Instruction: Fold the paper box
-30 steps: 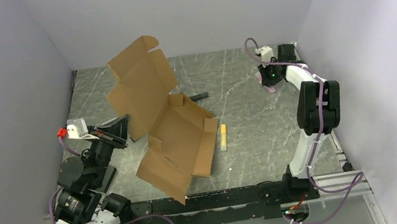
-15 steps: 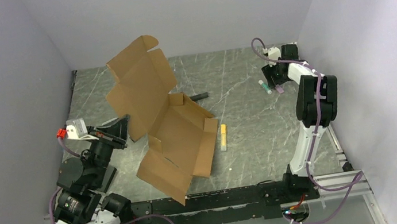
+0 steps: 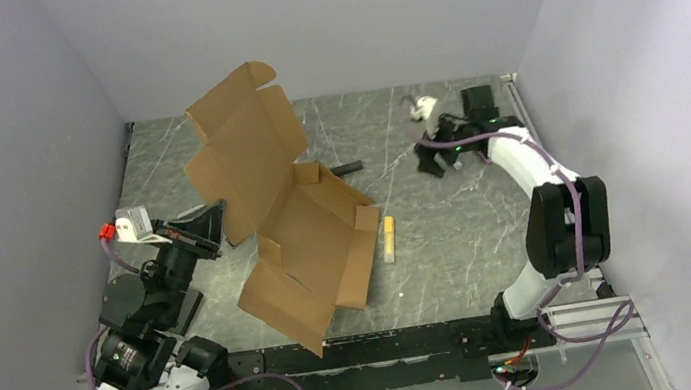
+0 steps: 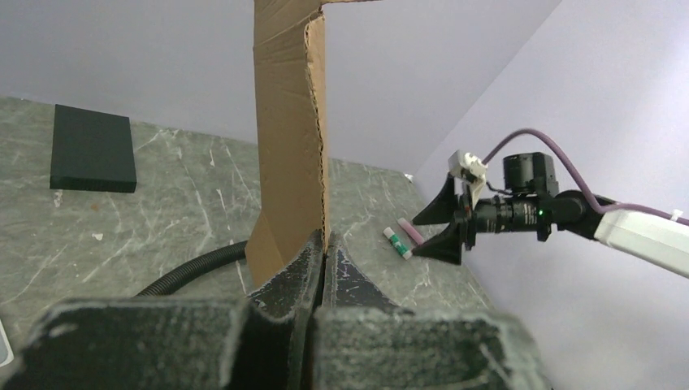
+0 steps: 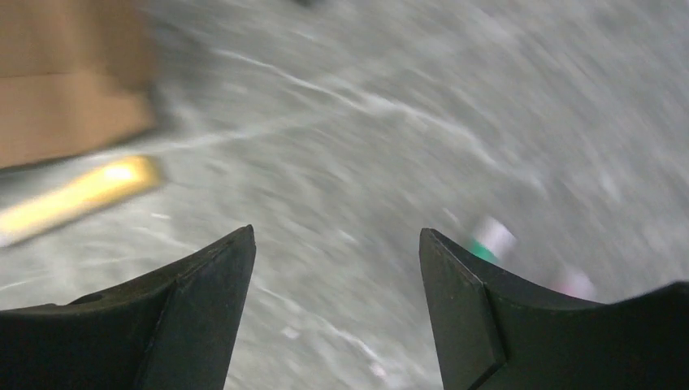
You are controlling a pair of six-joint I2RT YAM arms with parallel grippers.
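Brown paper box [image 3: 300, 226] held part-open at centre-left of the tabletop [image 3: 447, 232], its raised flap edge clamped in the left gripper [image 4: 325, 248], left arm [image 3: 144, 302] folded low, right arm [image 3: 528, 156] stretched to the far side and bent inward, right gripper [image 5: 333, 236] spread apart, a blurred tube [image 5: 493, 237], perhaps a marker, beside it.

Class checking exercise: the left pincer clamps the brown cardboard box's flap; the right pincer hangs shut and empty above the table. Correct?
No. The right wrist view shows the right pincer open, not shut. The left pincer does clamp the brown cardboard box.
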